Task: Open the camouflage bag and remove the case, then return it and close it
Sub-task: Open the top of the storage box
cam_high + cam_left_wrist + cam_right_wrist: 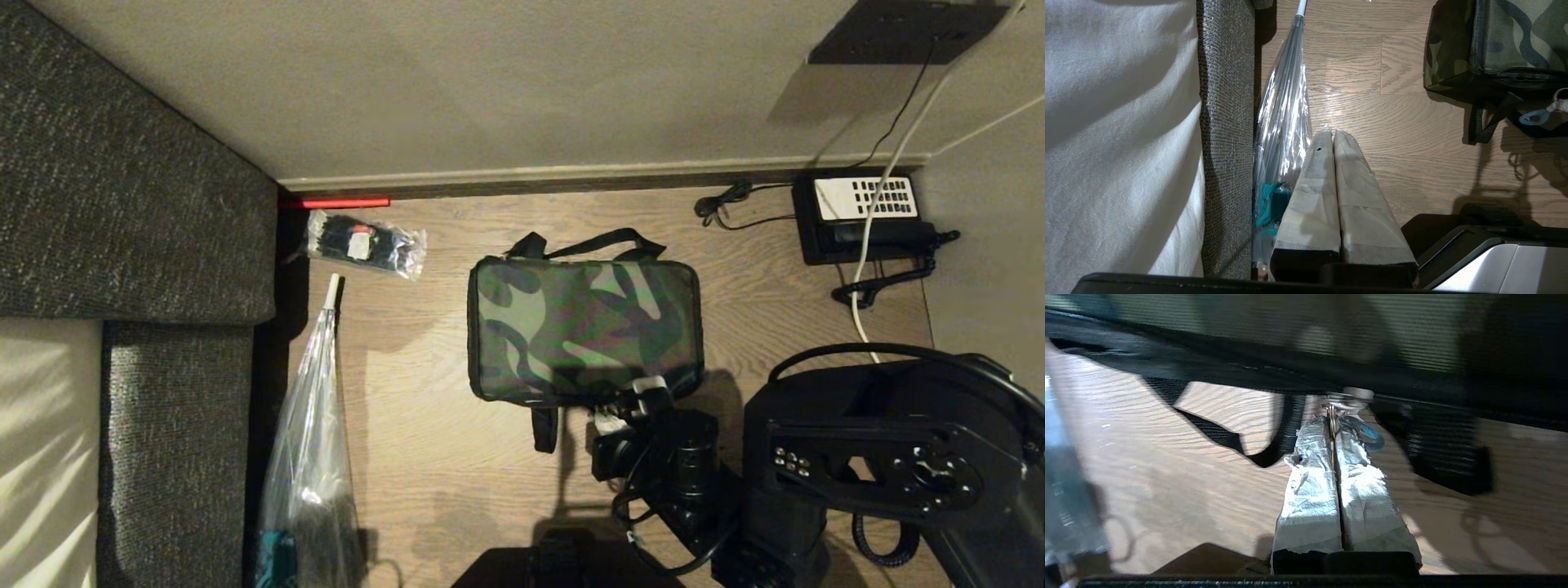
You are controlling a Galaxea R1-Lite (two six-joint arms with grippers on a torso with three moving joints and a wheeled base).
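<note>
Floor: wood planks fill the middle of the head view, with a grey sofa [122, 204] down the left edge.
Camouflage bag [584, 331]: centre of the head view, flat on the floor, lid down and zipped, straps trailing from its upper and lower edges.
Case: not visible; presumably inside the bag.
Right gripper [1333, 428]: at the bag's lower edge, right of centre in the head view; jaws pressed together on a thin metal zipper pull [1332, 416], with a blue tag [1370, 433] just beside it.
Left gripper [1333, 136]: parked at lower left, out of the head view, over the floor beside a clear wrapped umbrella [1286, 110]; jaws closed on nothing.
Step in hand: opening the zip, I judge.
Doing it well: drag the pull along the seam line, not upward, keeping the pinch firm because the tab is thin and could slip; follow the corner slowly so the soft bag does not slide.
</note>
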